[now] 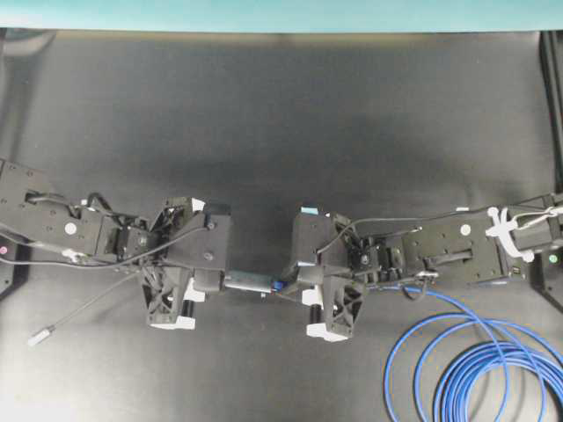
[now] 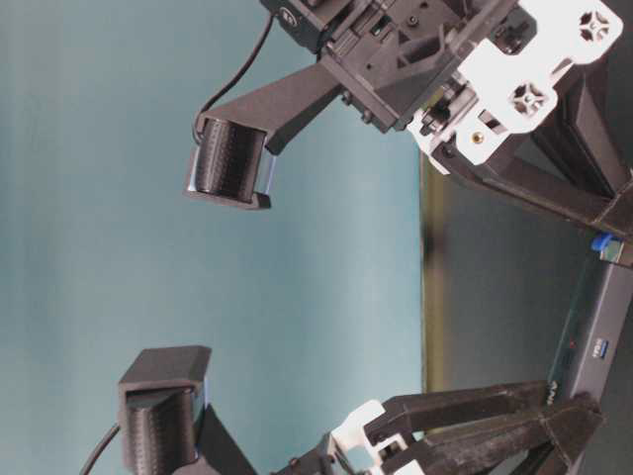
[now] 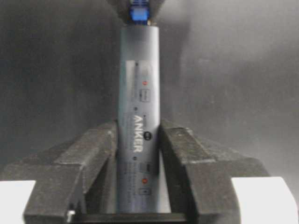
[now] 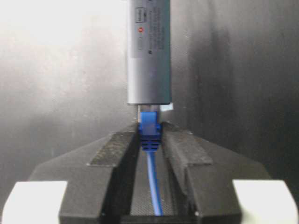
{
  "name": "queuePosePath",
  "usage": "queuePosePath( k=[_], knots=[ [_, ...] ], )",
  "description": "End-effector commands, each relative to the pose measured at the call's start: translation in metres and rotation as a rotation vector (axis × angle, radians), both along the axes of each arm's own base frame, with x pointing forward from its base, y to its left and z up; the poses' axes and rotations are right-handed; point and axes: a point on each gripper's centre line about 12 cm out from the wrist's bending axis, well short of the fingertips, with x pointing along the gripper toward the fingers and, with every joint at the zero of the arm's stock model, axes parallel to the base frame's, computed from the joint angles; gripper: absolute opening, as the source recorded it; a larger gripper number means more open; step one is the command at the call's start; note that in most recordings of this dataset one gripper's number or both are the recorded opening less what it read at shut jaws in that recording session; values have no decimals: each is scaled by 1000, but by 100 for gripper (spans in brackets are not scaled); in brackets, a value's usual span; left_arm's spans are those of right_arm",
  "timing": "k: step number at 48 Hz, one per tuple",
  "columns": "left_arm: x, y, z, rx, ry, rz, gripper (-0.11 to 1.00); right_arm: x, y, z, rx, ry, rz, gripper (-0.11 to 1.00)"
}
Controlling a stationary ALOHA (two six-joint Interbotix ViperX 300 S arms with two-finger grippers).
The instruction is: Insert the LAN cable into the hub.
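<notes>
The hub (image 1: 251,281) is a slim dark grey bar held level between the two arms above the black table. My left gripper (image 1: 211,281) is shut on its left end. In the left wrist view the fingers (image 3: 182,149) clamp both sides of the hub (image 3: 138,93). My right gripper (image 4: 150,133) is shut on the blue plug (image 4: 149,128) of the LAN cable (image 1: 475,360). The plug's front sits at the hub's end port (image 4: 148,103), with the blue boot showing just outside. The cable (image 4: 153,186) runs back between the right fingers.
The blue cable's loops lie on the table at the lower right. The hub's thin grey tail with a silver plug (image 1: 40,336) trails to the lower left. In the table-level view the hub (image 2: 598,336) stands at the right edge between the two grippers.
</notes>
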Motion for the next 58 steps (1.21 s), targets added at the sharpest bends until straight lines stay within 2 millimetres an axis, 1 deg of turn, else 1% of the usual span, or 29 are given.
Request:
queuePosePath(
  k=[1,5,8,14,27,29,33,37,40,42,46,53,58],
  knots=[
    [12,2,17,-3,-74,5,28,13,0,18,10,-81,-5,13],
    [10,2,16,-4,-66,6,28,11,0,17,6,-73,-3,14],
    [7,3,11,-3,-43,8,28,8,1,15,4,-61,3,13],
    [1,1,7,-1,-12,3,28,-3,3,9,5,-35,9,13],
    [0,1,6,-3,-1,5,28,-18,8,1,4,-2,23,15],
    [-1,1,5,-3,3,5,28,-18,8,2,5,-4,23,22],
    [-2,1,2,-5,10,7,28,-19,8,1,4,2,23,48],
    [-3,1,1,-5,14,10,28,-21,8,0,2,11,25,72],
    [-3,1,1,-7,14,9,28,-24,7,-1,1,19,23,83],
    [-3,1,0,-5,16,8,28,-27,6,-1,1,25,21,85],
    [-3,1,0,-6,17,9,28,-33,4,0,1,31,20,82],
    [-3,1,0,-8,18,10,28,-45,2,-1,9,39,9,82],
    [-3,1,-1,-7,21,10,28,-50,0,0,9,42,6,82]
  ],
)
